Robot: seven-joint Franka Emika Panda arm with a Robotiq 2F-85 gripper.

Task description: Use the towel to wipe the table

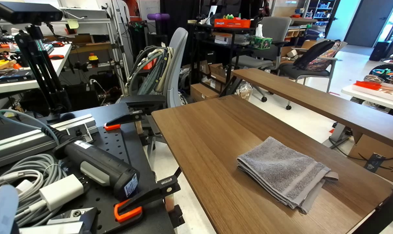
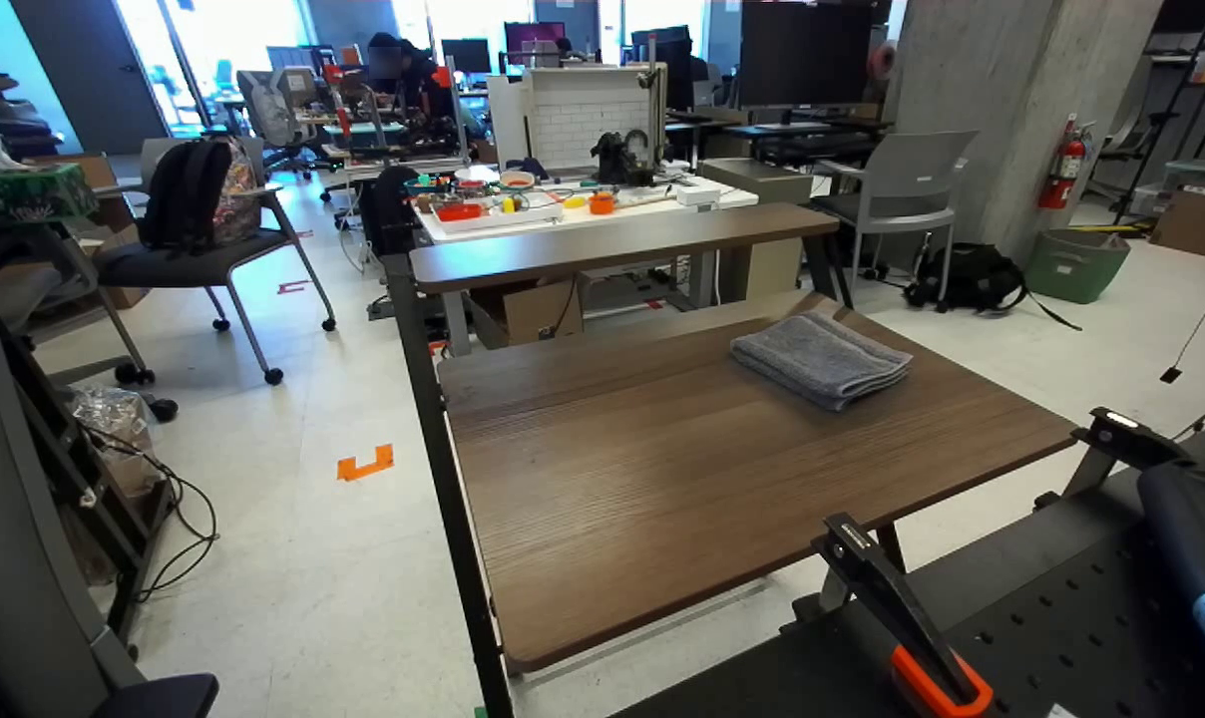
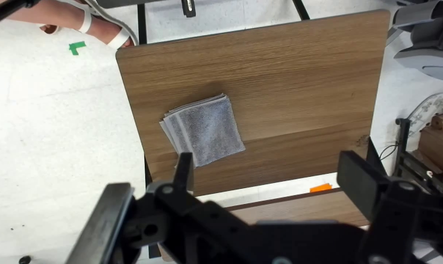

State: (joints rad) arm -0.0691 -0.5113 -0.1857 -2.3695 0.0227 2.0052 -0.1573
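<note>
We see a grey towel (image 1: 282, 172), folded into a layered square, resting on the brown wood-grain table (image 1: 203, 136), toward its near right part in an exterior view. The folding likely helps a grasp: stacked layers make a thicker edge to pinch, and a loose corner (image 1: 332, 176) sticks out at the right. The bare wood at the far left leaves room, we judge, for wiping strokes. In the wrist view, where the towel lies in the table's left half, the gripper (image 3: 267, 161) holds nothing; its two fingers (image 3: 357, 187) stand spread wide, presumably ready to come down around the cloth. Neither exterior view shows the gripper, so we take it to be well apart from the towel.
</note>
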